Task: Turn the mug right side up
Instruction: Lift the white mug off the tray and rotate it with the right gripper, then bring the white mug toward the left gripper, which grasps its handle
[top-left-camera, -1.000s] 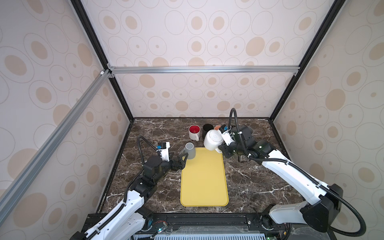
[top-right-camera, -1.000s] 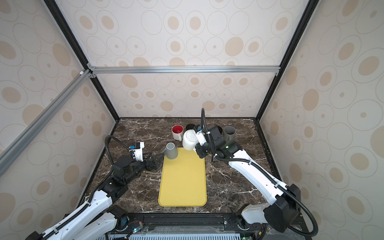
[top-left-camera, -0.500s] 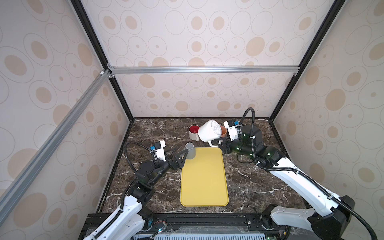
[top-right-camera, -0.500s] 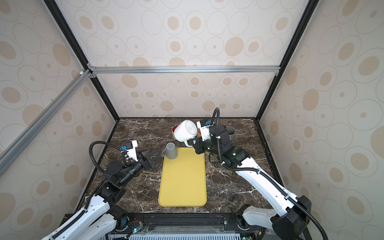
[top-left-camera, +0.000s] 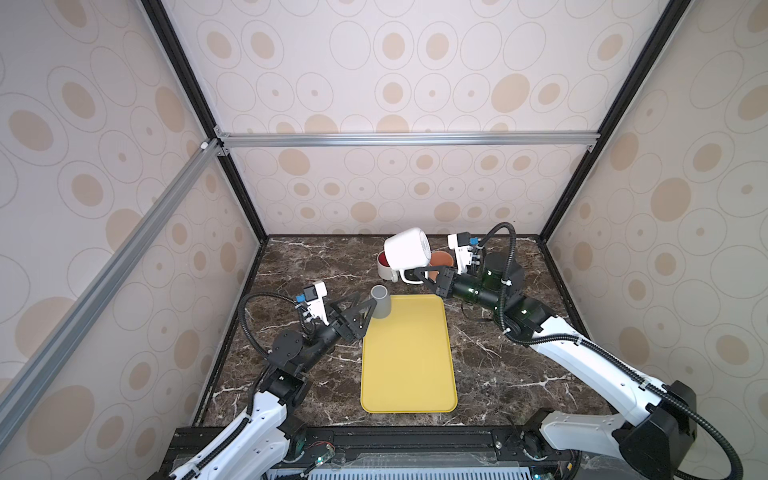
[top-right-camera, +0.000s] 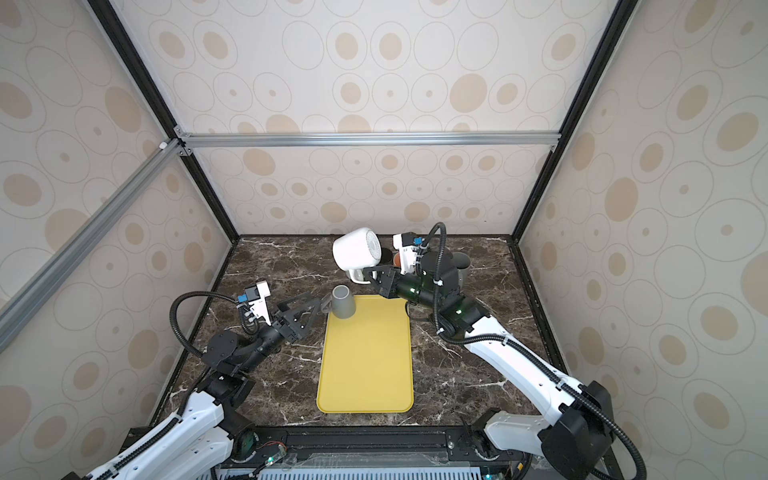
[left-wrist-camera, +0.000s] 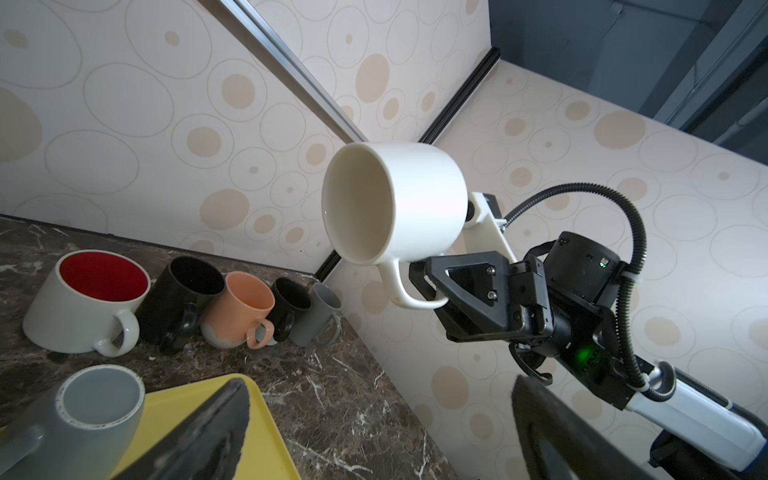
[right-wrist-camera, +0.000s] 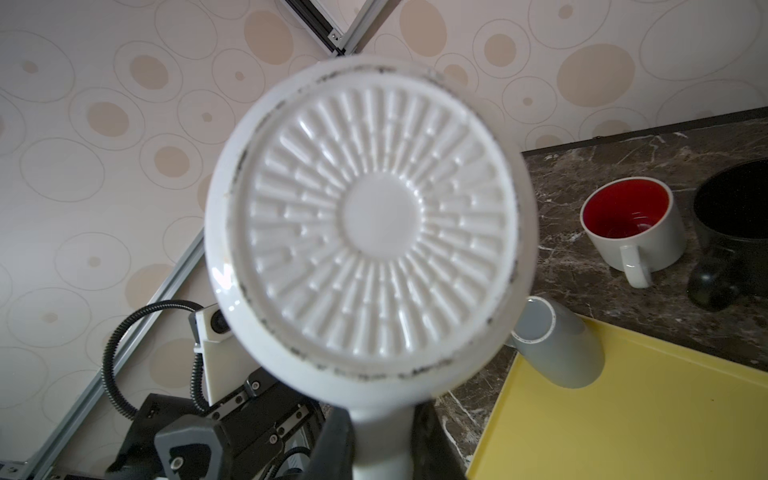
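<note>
Here the right pincer (top-left-camera: 419, 275) grips the white mug (top-left-camera: 405, 253) by its handle (left-wrist-camera: 392, 287), partly hiding the cups (top-left-camera: 441, 259) behind; the left pincer (top-left-camera: 366, 300) gapes wide.

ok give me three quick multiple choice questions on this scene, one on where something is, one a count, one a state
1. The white mug is
A. standing on a yellow tray
B. held in mid-air by the right hand
C. lying on the marble

2. The row of mugs in the left wrist view holds
A. five mugs
B. three mugs
C. seven mugs

3. The left hand is
A. shut on a grey mug
B. shut on nothing
C. open, holding nothing

Answers:
1 B, the right hand grips it by the handle, clear of any surface.
2 A, five stand side by side there.
3 C, its jaws stand wide apart with nothing between them.
</note>
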